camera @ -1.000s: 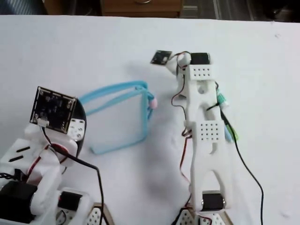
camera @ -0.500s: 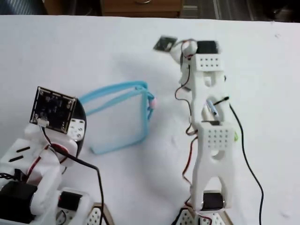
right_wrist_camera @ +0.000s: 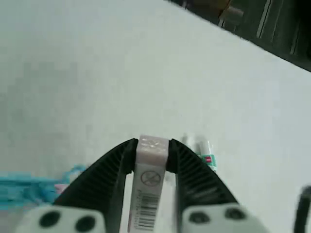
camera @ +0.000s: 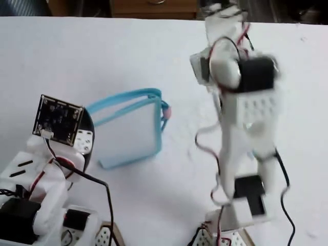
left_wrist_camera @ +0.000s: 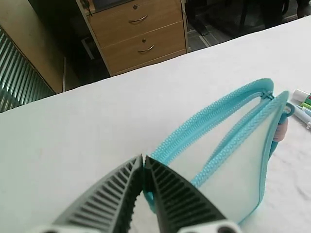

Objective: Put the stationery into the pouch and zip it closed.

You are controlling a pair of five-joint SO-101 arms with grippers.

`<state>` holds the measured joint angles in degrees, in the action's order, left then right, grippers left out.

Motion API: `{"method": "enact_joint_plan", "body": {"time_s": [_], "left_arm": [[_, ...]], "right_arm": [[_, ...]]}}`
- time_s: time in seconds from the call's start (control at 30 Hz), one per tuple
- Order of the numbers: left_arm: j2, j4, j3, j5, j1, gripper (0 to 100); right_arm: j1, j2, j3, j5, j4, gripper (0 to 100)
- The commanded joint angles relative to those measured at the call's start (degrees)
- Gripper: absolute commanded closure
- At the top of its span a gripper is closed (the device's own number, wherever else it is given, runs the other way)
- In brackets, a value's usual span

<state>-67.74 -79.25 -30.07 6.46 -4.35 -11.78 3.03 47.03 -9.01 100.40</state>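
While your right tool clamps the light, rigid, smooth-labelled stick near its tip, high above the tabletop right of the pouch, your left tool pinches the soft pouch's left end.

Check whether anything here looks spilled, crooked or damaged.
Nothing stands out. The pouch lies open, its edge in the left gripper; the right gripper holds a white item; pens lie beside the pouch.

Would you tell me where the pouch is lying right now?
In the high view the pouch lies on the table between the arms, its corner pinched by the left claw; the right claw holds a white item.
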Motion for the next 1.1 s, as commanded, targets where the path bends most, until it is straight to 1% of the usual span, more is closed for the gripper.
{"method": "enact_joint_plan", "body": {"time_s": [0.0,0.03,0.1,0.23,0.3,0.57,0.73,0.83,0.97,1.07], "left_arm": [[0.13,-1.14,-0.35,0.62,-0.92,98],[0.13,-1.14,-0.44,0.62,-1.01,98],[0.22,-1.14,-0.44,0.62,-1.01,98],[0.22,-1.14,-0.44,0.62,-0.84,98],[0.22,-1.14,-0.44,0.62,-0.84,98],[0.31,-1.14,-0.44,0.53,-0.84,98],[0.40,-1.14,-0.44,0.53,-0.84,98],[0.40,-1.14,-0.44,0.53,-0.84,98],[0.40,-1.14,-0.44,0.53,-0.84,98],[0.48,-1.05,-0.53,0.53,-0.84,98]], "right_arm": [[-1.01,10.33,1.23,17.23,-3.03,98.0],[-2.77,12.44,1.23,19.34,-5.58,98.0],[-7.87,15.96,0.88,21.19,-9.01,98.0],[-19.74,17.89,-0.97,22.15,-10.68,98.0],[-22.11,17.27,-4.57,22.15,-12.26,98.0],[-25.01,19.21,-27.43,24.88,-29.32,98.1],[-28.53,22.64,-38.59,24.88,-34.42,98.1],[-28.62,23.87,-42.20,24.88,-35.74,98.1],[-28.53,23.96,-43.08,24.79,-36.26,98.1],[-28.44,23.52,-45.71,24.53,-41.01,98.1]]}}
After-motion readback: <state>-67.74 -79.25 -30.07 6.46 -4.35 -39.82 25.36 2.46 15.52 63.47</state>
